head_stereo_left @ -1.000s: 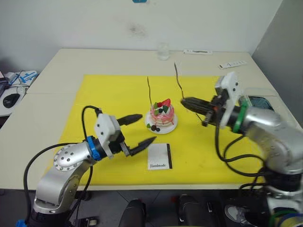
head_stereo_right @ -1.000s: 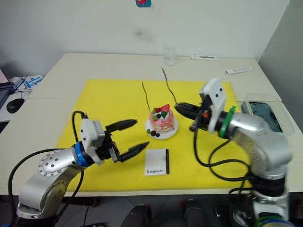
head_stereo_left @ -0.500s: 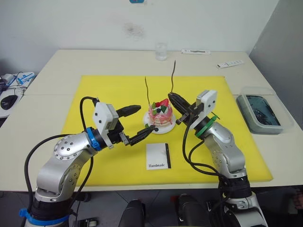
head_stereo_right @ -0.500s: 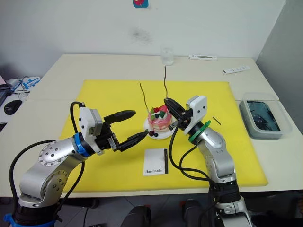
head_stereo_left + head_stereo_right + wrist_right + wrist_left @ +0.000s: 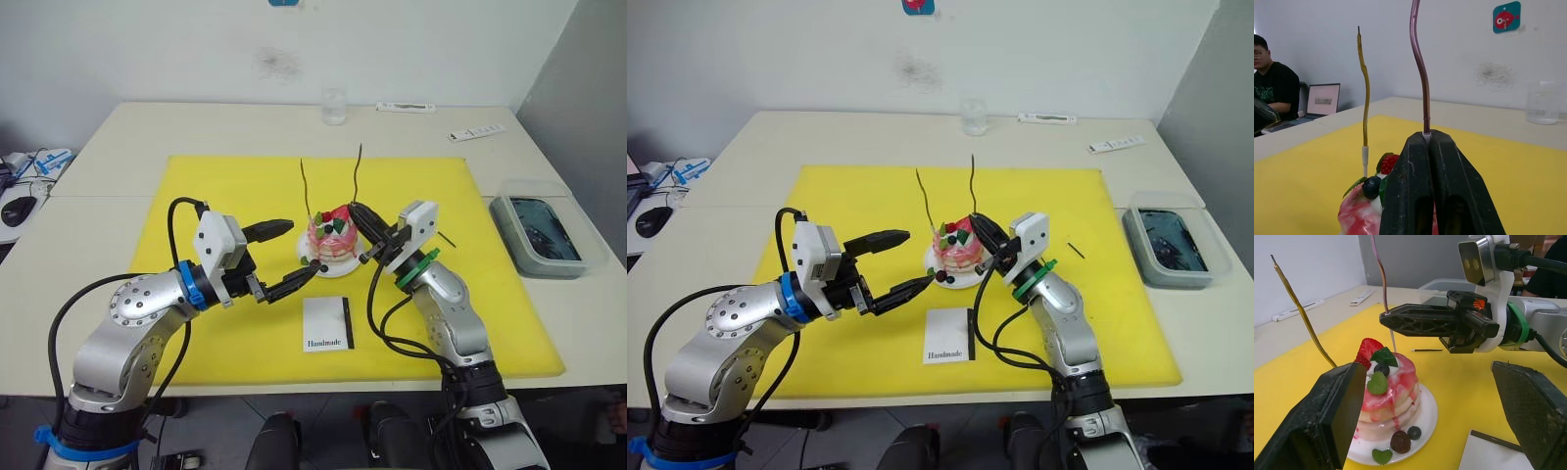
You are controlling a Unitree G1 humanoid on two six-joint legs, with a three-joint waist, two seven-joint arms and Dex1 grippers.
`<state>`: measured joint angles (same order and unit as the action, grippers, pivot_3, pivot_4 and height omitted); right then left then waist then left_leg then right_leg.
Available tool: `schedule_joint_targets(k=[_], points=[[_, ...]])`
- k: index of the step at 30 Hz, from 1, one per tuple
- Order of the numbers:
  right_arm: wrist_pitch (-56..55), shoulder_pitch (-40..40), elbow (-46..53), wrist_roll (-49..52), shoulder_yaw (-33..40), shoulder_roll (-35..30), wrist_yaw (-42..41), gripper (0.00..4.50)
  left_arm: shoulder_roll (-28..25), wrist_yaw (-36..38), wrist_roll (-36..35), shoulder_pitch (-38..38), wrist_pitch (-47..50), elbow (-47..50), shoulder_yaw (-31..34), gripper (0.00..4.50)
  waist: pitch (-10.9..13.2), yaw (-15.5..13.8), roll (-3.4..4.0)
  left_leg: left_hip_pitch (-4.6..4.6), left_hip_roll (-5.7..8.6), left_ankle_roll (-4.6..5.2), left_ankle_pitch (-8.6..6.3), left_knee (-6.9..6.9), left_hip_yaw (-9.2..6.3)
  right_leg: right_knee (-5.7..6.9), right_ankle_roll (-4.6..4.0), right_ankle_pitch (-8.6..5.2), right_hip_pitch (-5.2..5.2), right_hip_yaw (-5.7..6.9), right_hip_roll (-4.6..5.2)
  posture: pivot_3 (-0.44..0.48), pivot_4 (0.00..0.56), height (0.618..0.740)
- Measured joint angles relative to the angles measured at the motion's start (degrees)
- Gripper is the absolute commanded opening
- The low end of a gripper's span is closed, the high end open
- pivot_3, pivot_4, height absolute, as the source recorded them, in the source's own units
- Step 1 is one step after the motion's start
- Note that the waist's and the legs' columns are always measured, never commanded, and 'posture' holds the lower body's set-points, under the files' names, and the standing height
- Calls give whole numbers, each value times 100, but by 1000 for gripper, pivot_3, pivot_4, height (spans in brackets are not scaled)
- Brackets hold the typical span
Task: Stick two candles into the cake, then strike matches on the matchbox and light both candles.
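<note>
right gripper [image 5: 1387, 318] closed tight on the white base of the second candle [image 5: 1420, 63], holding it upright just above the top of the cake [image 5: 333, 235], beside the strawberry. white tip of that candle pokes out below the fingers and is not yet in the cream, going by the left wrist view. first candle [image 5: 1363, 88] already planted in the cake, leaning slightly. left gripper [image 5: 284, 257] open wide, empty, fingers either side of the plate's near-left edge without touching. matchbox [image 5: 329, 324] flat on the yellow mat [image 5: 225, 186], in front of the cake; one match [image 5: 448, 237] lies on the mat to the right. risks, as i judge them: candle is thin and wavy, so a push off vertical could bend it or tip it over; pressing hard could slide the plate, or the fingers could smear cream or nudge the planted candle close by.
</note>
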<state>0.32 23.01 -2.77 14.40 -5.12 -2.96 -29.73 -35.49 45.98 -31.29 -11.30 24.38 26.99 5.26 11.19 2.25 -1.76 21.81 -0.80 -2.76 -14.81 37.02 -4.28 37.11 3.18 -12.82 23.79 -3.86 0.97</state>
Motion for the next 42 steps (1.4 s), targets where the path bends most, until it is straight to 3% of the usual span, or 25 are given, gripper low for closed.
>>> schedule_joint_targets(k=[42], points=[[-427, -225, -568, -63, -73, 244, 92, 27, 28, 82, 108, 0, -99, -31, -157, 4500, -1, 12, 2, -5, 0, 0, 0, -1, 0, 0, -1, -1, -3, -1, 0, 0, 150, 740]])
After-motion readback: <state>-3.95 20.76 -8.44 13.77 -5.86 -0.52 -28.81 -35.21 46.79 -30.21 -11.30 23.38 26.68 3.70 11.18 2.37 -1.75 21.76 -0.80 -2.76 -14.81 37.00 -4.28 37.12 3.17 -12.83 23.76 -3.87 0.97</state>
